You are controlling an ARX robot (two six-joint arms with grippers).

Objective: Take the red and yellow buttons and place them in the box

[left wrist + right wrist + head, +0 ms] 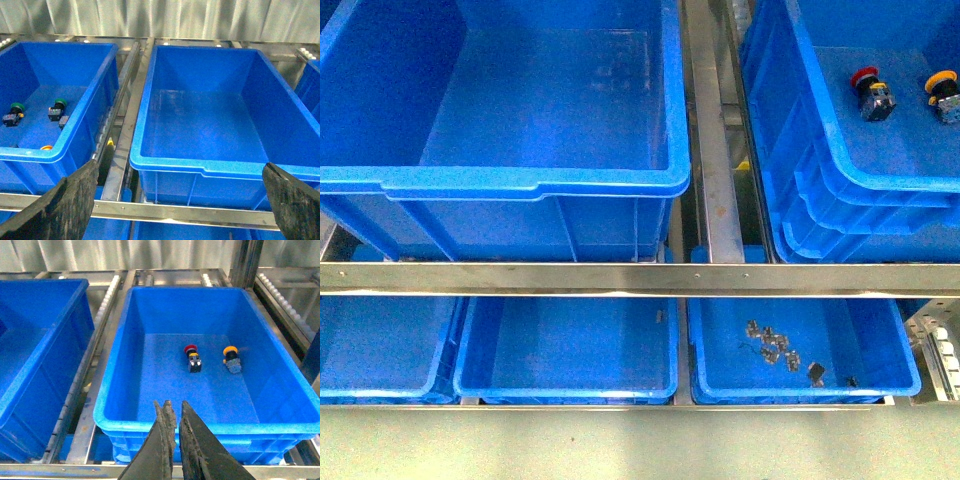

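A red button (868, 85) and a yellow button (942, 88) lie side by side on the floor of the stacked blue crate (820, 170) at the right. The right wrist view shows the same red button (192, 356) and yellow button (230, 356). My right gripper (175, 412) is shut with nothing in it, over that crate's near rim and short of both buttons. The box (535, 183), large, deep and empty, stands at the left. My left gripper (180, 200) hangs open before the box (210, 167), its fingers (65, 205) wide apart. Neither arm shows in the front view.
Left of the box, another blue crate (30, 152) holds two green-capped buttons (17, 107) and an orange-yellow cap (46, 147) by its near wall. Steel rails (715, 150) run between crates. Below the front bar (640, 278), the right shallow tray holds small metal parts (775, 348).
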